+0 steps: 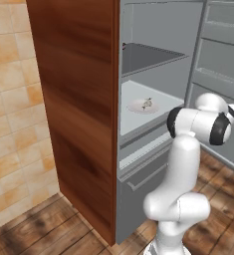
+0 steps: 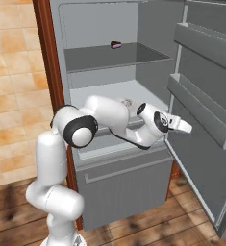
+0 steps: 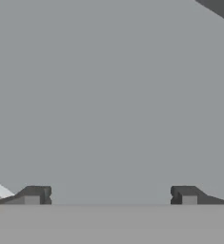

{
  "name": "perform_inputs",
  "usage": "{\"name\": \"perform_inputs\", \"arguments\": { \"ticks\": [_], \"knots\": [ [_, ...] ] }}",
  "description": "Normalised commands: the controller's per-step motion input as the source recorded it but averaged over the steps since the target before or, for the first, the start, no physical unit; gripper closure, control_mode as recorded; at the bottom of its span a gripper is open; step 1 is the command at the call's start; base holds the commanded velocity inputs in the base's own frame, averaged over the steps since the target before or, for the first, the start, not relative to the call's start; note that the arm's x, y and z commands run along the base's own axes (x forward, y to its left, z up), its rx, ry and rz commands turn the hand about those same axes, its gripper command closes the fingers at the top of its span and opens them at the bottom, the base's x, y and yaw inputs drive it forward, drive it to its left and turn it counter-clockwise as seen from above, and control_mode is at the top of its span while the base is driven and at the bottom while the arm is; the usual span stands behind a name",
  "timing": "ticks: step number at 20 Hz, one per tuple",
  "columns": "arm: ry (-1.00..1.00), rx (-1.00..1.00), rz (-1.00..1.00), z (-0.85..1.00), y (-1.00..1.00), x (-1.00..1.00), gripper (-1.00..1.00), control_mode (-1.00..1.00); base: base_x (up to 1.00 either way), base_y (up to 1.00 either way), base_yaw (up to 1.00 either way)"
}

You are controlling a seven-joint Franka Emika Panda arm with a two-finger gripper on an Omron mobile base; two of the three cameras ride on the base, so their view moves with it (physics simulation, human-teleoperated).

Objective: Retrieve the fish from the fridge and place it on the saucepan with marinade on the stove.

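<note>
I see the fridge point(image 2: 133, 72) door open so I can reach in. The fish point(image 1: 147, 102) lies on a plate point(image 1: 138, 107) on the lower shelf, at 10 o'clock from my arm. My claw point(image 3: 110, 195) is wide and empty, ready to grab.

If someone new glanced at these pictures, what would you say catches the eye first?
The open fridge draws the eye, its door swung right and the white arm reaching across its front. On the lower shelf a tiny fish lies on a pale plate. The pincer stands open and empty, facing a grey surface.
</note>
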Motion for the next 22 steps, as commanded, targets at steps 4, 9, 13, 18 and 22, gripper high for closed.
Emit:
{"name": "perform_inputs", "arguments": {
  "ticks": [4,9,13,18,22],
  "knots": [
    [-0.21,0.23,0.07,0.00,-0.02,-0.13,-1.00,-1.00,0.00,0.00,0.00],
    [-0.16,0.29,0.12,0.00,0.19,0.11,-1.00,-1.00,0.00,0.00,0.00],
    [-0.19,0.30,0.27,0.01,0.17,0.22,-1.00,-1.00,0.00,0.00,0.00],
    [-0.23,0.25,0.27,0.37,0.03,0.04,-1.00,-1.00,0.00,0.00,0.00],
    [-0.20,0.22,0.23,0.46,-0.32,0.00,-1.00,-1.00,0.00,0.00,0.00]
  ]
}}
